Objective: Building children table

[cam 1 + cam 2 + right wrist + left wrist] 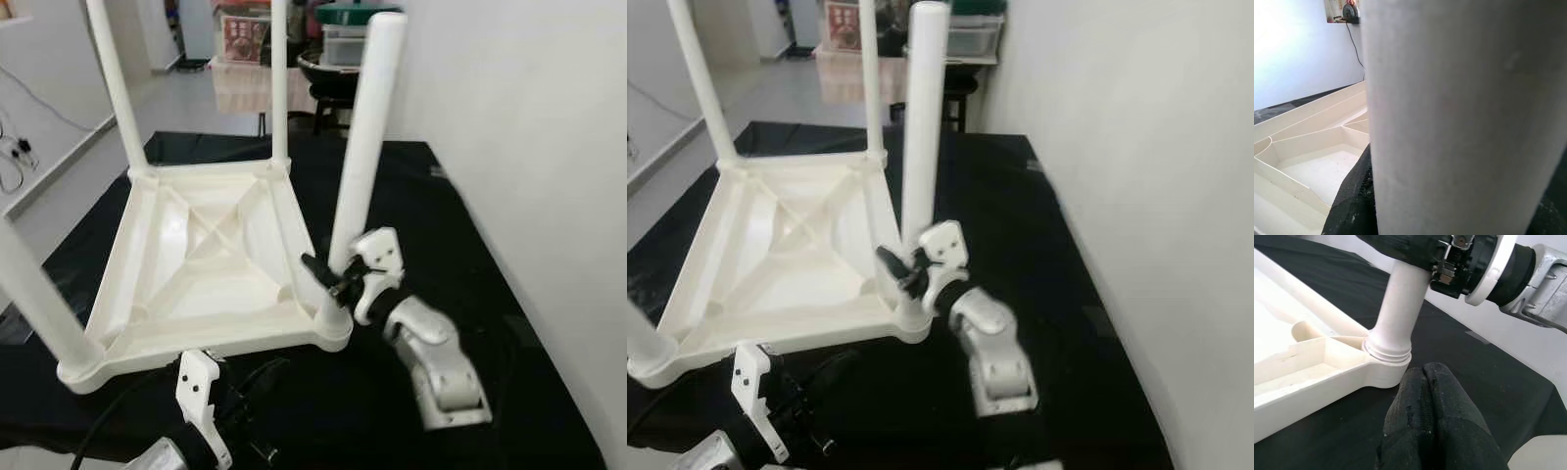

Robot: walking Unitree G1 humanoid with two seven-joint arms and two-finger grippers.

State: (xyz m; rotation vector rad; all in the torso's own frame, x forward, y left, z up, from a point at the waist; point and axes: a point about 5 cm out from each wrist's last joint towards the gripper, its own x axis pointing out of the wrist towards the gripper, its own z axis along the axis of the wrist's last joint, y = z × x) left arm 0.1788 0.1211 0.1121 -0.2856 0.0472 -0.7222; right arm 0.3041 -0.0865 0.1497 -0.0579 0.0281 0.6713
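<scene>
Table leg stands in the upturned tabletop's corner, clasped by right fingers; left fingers pressed together alongside

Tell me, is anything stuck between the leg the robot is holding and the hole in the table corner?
Nothing visible is. The right pincer grips the white leg low down, and the leg's foot already sits in the corner socket of the upturned table. The left pincer waits shut, just short of that corner.

A black-covered surface carries the upturned white table top.
</scene>
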